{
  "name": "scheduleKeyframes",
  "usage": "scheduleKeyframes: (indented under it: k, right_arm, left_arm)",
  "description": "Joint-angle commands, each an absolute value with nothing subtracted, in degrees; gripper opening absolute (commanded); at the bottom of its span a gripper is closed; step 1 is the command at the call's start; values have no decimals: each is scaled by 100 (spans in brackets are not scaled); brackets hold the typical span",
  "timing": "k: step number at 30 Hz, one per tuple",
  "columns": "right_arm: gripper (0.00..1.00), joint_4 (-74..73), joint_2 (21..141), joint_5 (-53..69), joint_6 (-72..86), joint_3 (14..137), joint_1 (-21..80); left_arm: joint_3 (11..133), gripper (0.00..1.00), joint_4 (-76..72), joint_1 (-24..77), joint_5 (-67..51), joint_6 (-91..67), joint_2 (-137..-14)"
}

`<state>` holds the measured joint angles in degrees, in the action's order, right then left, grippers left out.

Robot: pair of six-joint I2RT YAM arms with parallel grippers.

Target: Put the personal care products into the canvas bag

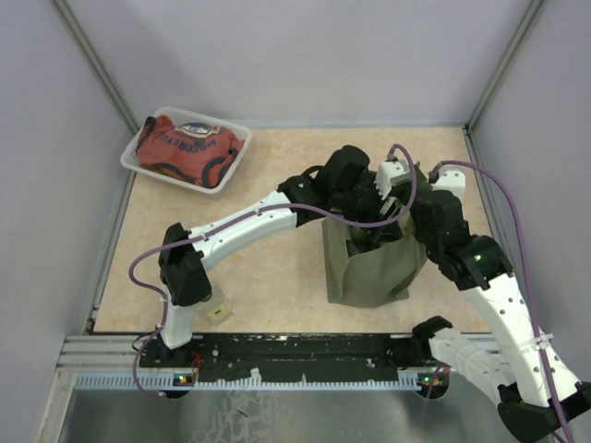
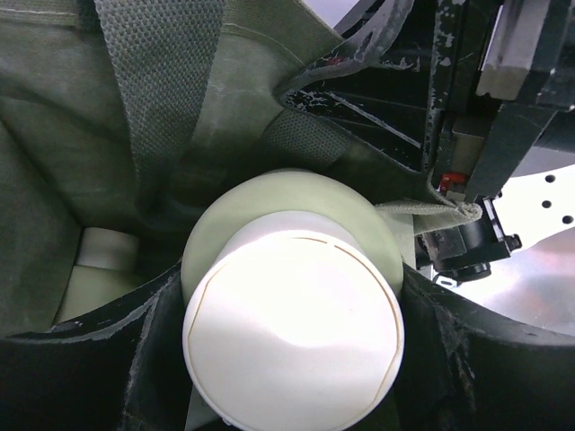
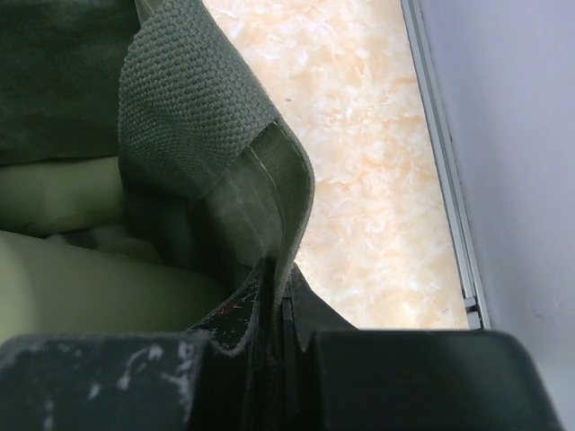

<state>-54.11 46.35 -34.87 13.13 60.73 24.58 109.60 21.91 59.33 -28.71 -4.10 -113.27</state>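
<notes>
From above, we see the canvas bag (image 1: 369, 269) standing right of centre, with the left gripper (image 1: 367, 220) and right gripper (image 1: 399, 214) both at its mouth. A tray (image 1: 126, 159) of red cloth (image 1: 185, 146) sits far left. Through the left wrist, the left gripper (image 2: 292, 359) grasps an olive-green bottle (image 2: 292, 314), cream cap towards us, inside the bag's mouth, and a second bottle (image 2: 99, 269) lies deeper. Through the right wrist, the right gripper (image 3: 277, 305) is clenched on the bag's rim (image 3: 278, 180).
</notes>
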Motion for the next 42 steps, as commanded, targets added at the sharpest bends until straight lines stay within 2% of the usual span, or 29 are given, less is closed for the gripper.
scheduleKeyframes:
  k: [1, 12, 13, 15, 18, 22, 25, 26, 34, 37, 42]
  right_arm:
    - [0, -5335, 4657, -3634, 1274, 6082, 2420]
    - [0, -5328, 4754, -3637, 1274, 6073, 2425]
    - [0, -5326, 4762, -3635, 1274, 6073, 2423]
    - [0, -5317, 4775, -3630, 1274, 6066, 2418]
    - [0, -5309, 4781, -3637, 1274, 6056, 2421]
    - [2, -5300, 4779, -3637, 1266, 6053, 2422]
    - [3, -5291, 4781, -3630, 1257, 6047, 2419]
    - [4, -5283, 4781, -3631, 1257, 6045, 2425]
    - [4, -5258, 4815, -3617, 1254, 6025, 2426]
    - [4, -5247, 4833, -3606, 1257, 6013, 2421]
    - [4, -5206, 4858, -3603, 1232, 5991, 2423]
  left_arm:
    - [10918, 0, 2031, 6123, -3273, -433, -10989]
    - [10759, 0, 2404, 6293, -2702, -249, -11207]
    - [10760, 2, 2426, 6312, -2646, -239, -11217]
    - [10753, 23, 2458, 6328, -2500, -225, -11209]
    - [10718, 40, 2461, 6328, -2352, -188, -11120]
    - [10669, 76, 2417, 6328, -2271, -148, -10893]
    - [10623, 96, 2408, 6319, -2243, -113, -10668]
    - [10613, 99, 2416, 6319, -2241, -102, -10584]
    - [10586, 99, 2545, 6279, -1968, -173, -9786]
    - [10424, 100, 2955, 6284, -963, -271, -9370]
    - [8986, 100, 3532, 6284, 1141, -1127, -8095]
